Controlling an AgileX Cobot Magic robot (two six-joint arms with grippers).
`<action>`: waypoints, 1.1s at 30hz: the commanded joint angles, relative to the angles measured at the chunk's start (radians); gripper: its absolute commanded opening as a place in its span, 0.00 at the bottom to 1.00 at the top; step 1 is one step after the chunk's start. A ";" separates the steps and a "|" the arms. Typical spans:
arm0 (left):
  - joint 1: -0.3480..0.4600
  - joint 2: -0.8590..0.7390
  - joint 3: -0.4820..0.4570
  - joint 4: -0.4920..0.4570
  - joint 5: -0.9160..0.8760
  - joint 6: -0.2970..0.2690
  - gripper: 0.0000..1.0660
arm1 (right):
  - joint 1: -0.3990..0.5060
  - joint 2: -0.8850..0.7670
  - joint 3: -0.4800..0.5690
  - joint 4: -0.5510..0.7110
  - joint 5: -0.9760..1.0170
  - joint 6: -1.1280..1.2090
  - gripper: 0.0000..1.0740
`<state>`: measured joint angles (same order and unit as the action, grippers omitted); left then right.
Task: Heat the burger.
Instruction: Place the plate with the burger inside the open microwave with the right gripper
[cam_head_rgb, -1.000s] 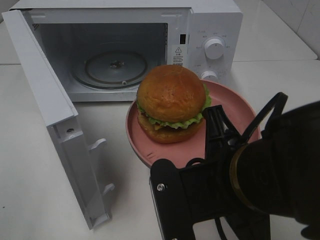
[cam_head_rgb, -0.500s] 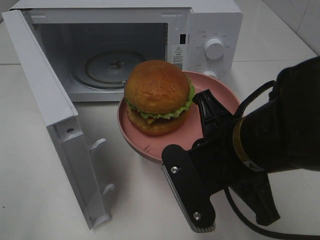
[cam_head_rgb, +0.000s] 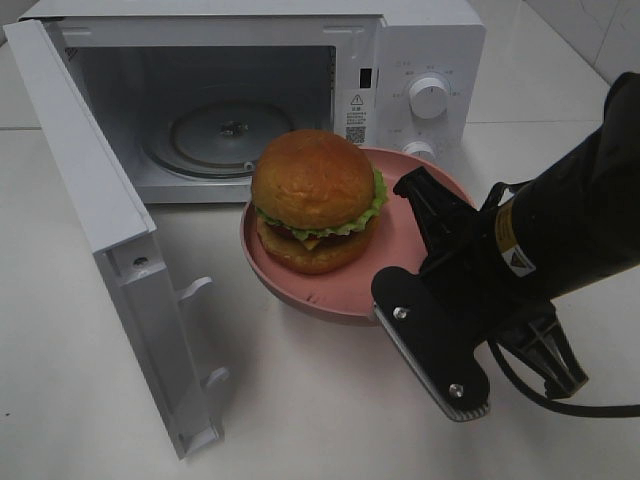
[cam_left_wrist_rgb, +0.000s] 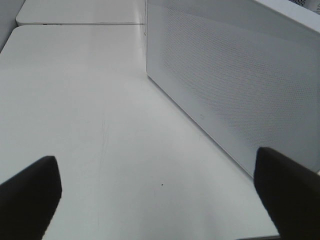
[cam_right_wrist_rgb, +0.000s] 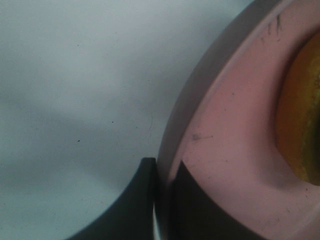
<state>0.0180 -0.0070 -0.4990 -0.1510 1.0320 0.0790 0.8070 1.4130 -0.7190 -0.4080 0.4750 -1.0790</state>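
Surface, high view: white surface with a white microwave at the back; its door is swung wide open and the glass turntable is bare.
Burger, high view: the burger sits upright on a pink plate, in front of the open cavity and not yet inside.
Right end effector, high view: the right end effector is clamped on the plate's near rim; the plate seems raised off the surface.
Handling, a judgement: the burger is a tall, loose stack with a glossy bun, likely to slide or topple. It is better carried by the stiff plate's rim, kept level.
Change, high view: a second ago plate and burger were further right, in front of the dials; they have since moved left toward the opening, and the arm has swung out to the right.
Left end effector, left wrist view: the left end effector is spread wide and holds nothing; it hangs over bare surface beside the microwave's perforated door.
Right end effector, right wrist view: both fingers are pinched shut on the plate's rim, one inside and one outside. The edge of the burger shows just beyond.
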 joint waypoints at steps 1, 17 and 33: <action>-0.004 -0.020 0.003 -0.002 -0.004 -0.008 0.95 | -0.050 -0.009 -0.004 0.077 -0.059 -0.150 0.00; -0.004 -0.020 0.003 -0.002 -0.004 -0.008 0.95 | -0.152 0.034 -0.063 0.306 -0.064 -0.406 0.00; -0.004 -0.020 0.003 -0.002 -0.004 -0.008 0.95 | -0.152 0.068 -0.084 0.311 -0.153 -0.404 0.00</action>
<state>0.0180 -0.0070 -0.4990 -0.1510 1.0320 0.0790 0.6600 1.4810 -0.7770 -0.1020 0.3790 -1.4760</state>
